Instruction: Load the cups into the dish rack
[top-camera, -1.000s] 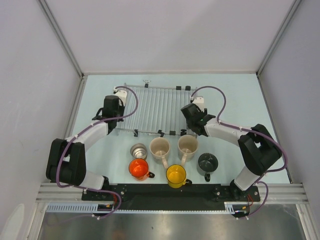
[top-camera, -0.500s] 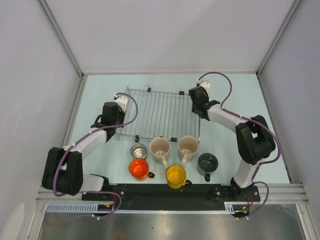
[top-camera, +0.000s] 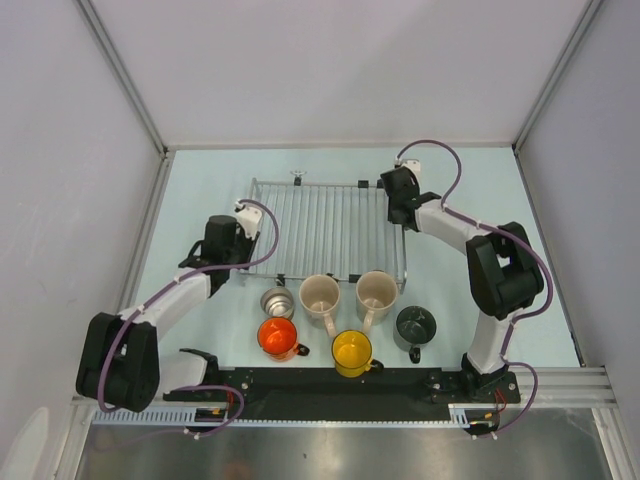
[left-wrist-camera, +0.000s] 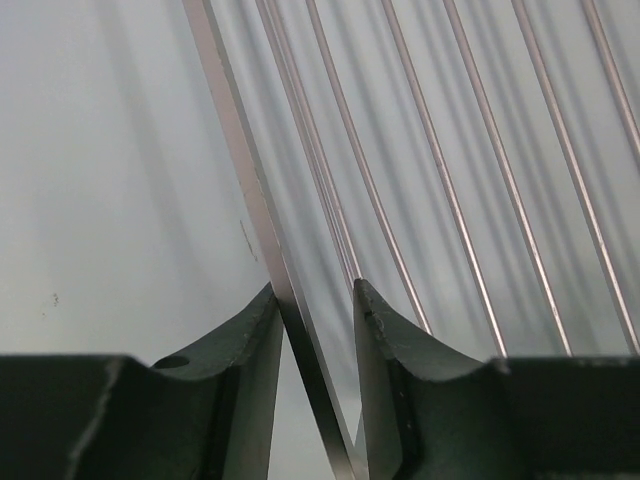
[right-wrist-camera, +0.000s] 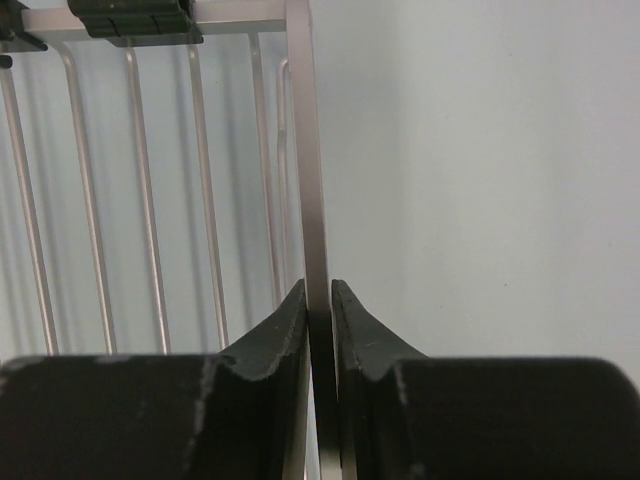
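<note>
The dish rack (top-camera: 325, 230) lies flat mid-table. My right gripper (top-camera: 398, 205) is shut on the bar of its right edge (right-wrist-camera: 305, 150), near the far right corner; the fingers (right-wrist-camera: 318, 285) pinch the bar. My left gripper (top-camera: 242, 242) is open astride the left edge bar (left-wrist-camera: 240, 180). There its left fingertip (left-wrist-camera: 268, 295) touches the bar and the right one stands apart. In front of the rack stand the steel cup (top-camera: 277, 301), two beige mugs (top-camera: 320, 296) (top-camera: 376, 291), the orange mug (top-camera: 278, 337), the yellow mug (top-camera: 352, 350) and the dark grey mug (top-camera: 415, 325).
The rack's near edge reaches the two beige mugs. Black clips (right-wrist-camera: 130, 20) sit on the rack's far edge. White enclosure walls close off the far, left and right sides. The black arm-base rail (top-camera: 340, 385) runs along the near edge.
The rack has slid right and nearer, up to the beige mugs. My right gripper moved far along its right edge towards the corner. My left gripper drew back nearer.
</note>
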